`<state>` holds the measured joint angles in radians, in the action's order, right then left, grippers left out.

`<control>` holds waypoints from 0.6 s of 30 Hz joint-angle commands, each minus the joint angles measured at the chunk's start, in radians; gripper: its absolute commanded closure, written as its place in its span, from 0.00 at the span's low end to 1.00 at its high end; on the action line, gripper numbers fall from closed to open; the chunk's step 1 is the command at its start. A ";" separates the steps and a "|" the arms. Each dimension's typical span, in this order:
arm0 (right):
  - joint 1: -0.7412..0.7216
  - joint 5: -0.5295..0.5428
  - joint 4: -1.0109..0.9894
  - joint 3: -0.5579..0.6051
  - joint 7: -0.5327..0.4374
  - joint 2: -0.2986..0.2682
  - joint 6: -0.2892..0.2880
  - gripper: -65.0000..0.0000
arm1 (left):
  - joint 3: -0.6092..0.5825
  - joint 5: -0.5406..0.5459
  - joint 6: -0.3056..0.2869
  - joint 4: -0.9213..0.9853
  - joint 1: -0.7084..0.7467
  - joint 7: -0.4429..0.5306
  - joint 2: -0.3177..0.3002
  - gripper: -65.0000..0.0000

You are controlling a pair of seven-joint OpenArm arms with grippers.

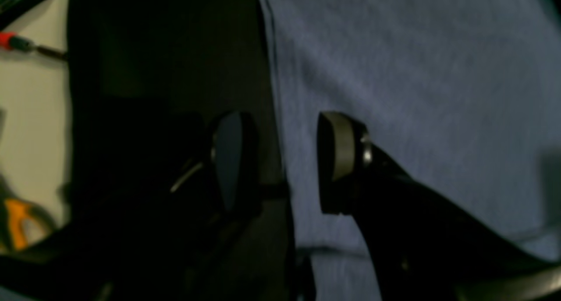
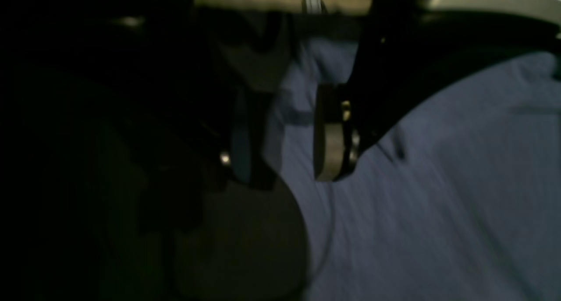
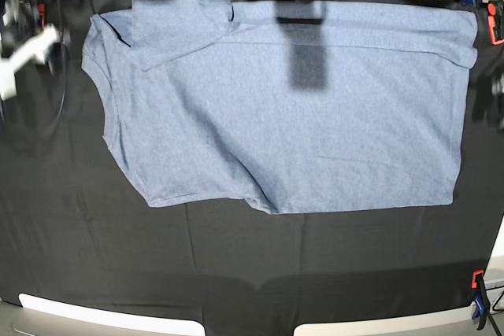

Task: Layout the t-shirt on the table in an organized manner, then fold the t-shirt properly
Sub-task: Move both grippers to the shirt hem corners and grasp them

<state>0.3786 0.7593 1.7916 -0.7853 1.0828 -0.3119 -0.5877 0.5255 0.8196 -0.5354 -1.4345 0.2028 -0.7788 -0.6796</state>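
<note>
The t-shirt (image 3: pixel 283 116) lies spread on the black-draped worktop (image 3: pixel 236 265), toward the far side, its body flat and wide. The far sleeve looks turned in over the chest near the neck end and a long strip along the far edge seems doubled over, so I judge the laying-out done and the folding only just begun; the near side, the crosswise folds and the final tidy packet remain. The left claw (image 1: pixel 280 161) hangs over the shirt's edge with its pads apart and nothing between them, one pad over cloth and the other over the dark cover. The right claw (image 2: pixel 285 130) likewise stands apart and empty, above another edge of the shirt. In the base view both arms are hardly seen. The black cover is matte, a little creased near the front, and held by red and blue clamps (image 3: pixel 478 298) at its corners. Beyond the far edge, pale flooring, cables and dark equipment are visible, blurred. A red-handled tool (image 1: pixel 13 41) lies off the cover in the left wrist view.
</note>
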 commanded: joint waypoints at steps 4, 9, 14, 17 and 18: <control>-0.129 -0.048 -0.052 0.092 -0.040 -0.040 -0.010 0.64 | -0.001 0.014 -0.007 0.101 -0.120 0.057 0.021 0.60; -0.278 -0.159 -0.161 0.233 -0.077 -0.082 -0.008 0.56 | -0.102 -0.065 -0.007 0.238 -0.285 0.128 0.034 0.60; -0.437 -0.185 -0.301 0.311 -0.090 -0.119 -0.007 0.56 | -0.254 -0.178 0.031 0.415 -0.478 0.267 0.034 0.60; -0.531 -0.184 -0.404 0.340 -0.089 -0.140 -0.007 0.56 | -0.348 -0.240 0.047 0.568 -0.595 0.366 0.035 0.60; -0.559 -0.184 -0.437 0.349 -0.087 -0.146 -0.007 0.56 | -0.379 -0.268 0.047 0.622 -0.631 0.406 0.035 0.60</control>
<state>-0.1635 0.5568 1.3357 -0.4324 1.0134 -0.4385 -0.5911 0.1390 0.5388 -0.4828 -0.7929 -0.4110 -0.3790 -0.6212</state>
